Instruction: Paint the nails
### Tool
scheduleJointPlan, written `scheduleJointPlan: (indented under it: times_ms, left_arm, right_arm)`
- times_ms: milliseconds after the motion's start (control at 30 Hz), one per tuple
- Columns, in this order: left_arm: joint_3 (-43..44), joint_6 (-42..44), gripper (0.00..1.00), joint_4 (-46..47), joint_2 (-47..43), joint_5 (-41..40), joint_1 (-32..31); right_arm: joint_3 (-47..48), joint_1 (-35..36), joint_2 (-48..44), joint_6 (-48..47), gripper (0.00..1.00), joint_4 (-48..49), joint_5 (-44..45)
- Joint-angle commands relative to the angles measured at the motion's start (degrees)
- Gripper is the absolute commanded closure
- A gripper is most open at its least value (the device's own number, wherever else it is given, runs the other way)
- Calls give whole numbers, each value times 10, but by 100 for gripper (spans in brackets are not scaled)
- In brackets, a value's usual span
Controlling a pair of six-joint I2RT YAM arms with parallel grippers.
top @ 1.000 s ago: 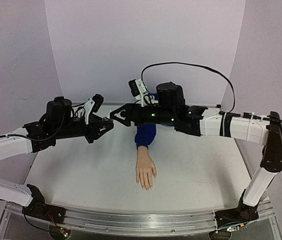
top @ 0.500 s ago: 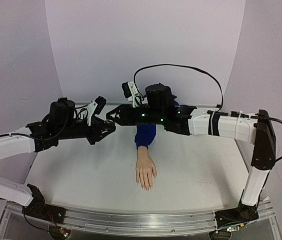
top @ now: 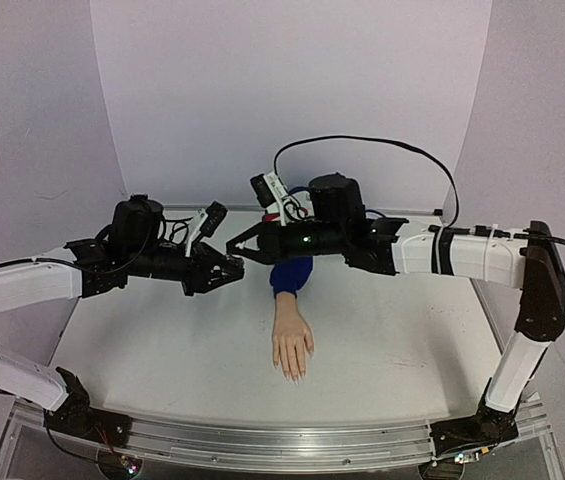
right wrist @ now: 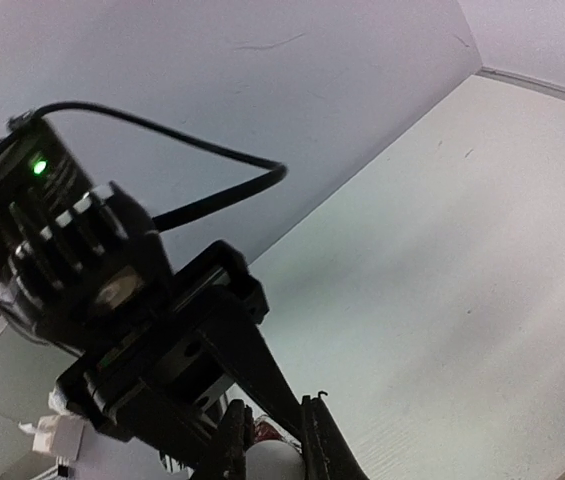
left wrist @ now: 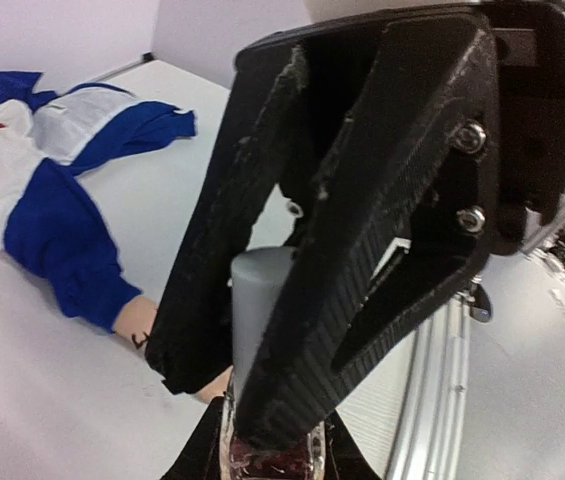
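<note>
The mannequin hand lies palm down mid-table, its blue sleeve toward the back. The nails are tiny specks at its fingertips, their colour unreadable. Above and left of the sleeve the two grippers meet tip to tip. My left gripper is shut on a small glass bottle of dark red polish. My right gripper is shut on that bottle's white cap, which shows as a pale cylinder between the right gripper's black fingers. In the top view the bottle is hidden between the grippers.
A blue, white and red garment lies bunched behind the sleeve near the back wall. An aluminium rail runs along the table's near edge. The right arm's cable loops above the scene.
The right gripper is closed on the cap; it was already closed a second ago. Both grippers have come together, the left one shifting a little to the right.
</note>
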Motion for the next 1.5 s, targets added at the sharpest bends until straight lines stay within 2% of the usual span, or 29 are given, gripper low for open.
scheduleJointPlan:
  times_ms: [0, 67, 100, 167, 233, 367, 433, 467, 533, 667, 767, 867, 933, 1200, 1333, 1467]
  left_arm:
    - [79, 2, 100, 33, 10, 266, -5]
    - [107, -8, 100, 33, 30, 408, -5]
    - [121, -27, 100, 33, 43, 465, -5]
    - [145, -54, 100, 32, 64, 540, -5]
    - [149, -57, 100, 33, 68, 551, -5]
    - [135, -43, 100, 33, 62, 500, -5]
    - [129, -38, 100, 34, 59, 457, -5]
    - [123, -33, 100, 34, 55, 421, -5]
    - [107, -28, 100, 34, 42, 330, -5]
    - [62, 15, 100, 24, 2, 100, -5]
    - [45, 39, 100, -9, -23, -66, -5]
    - [38, 48, 100, -33, -35, -190, -6]
    - [34, 59, 100, -41, -41, -227, -6]
    - [24, 60, 100, -46, -45, -227, -6]
    - [26, 63, 100, -46, -42, -221, -6]
    - [28, 59, 100, -47, -37, -213, -6]
  right_arm:
    - [-36, -7, -58, -115, 100, 51, -236]
    - [-52, -7, -62, -137, 100, 71, -403]
    - [-62, -6, -66, -141, 100, 77, -449]
    - [-84, -6, -83, -155, 100, 78, -468]
    - [-106, -7, -99, -174, 100, 78, -450]
    - [-122, -7, -111, -186, 100, 78, -404]
    - [-123, -7, -112, -184, 100, 77, -371]
    - [-123, -7, -114, -182, 96, 76, -347]
    - [-125, -9, -119, -176, 75, 73, -288]
    - [-124, -23, -126, -135, 44, 65, -160]
    - [-126, -31, -133, -100, 14, 57, -70]
    - [-112, -31, -121, -58, 5, 44, 1]
    - [-95, -31, -104, -22, 4, 44, 25]
    - [1, -13, -30, 44, 8, 42, 77]
    - [44, -9, 6, 72, 18, 41, 88]
    - [89, -2, 45, 87, 34, 29, 79]
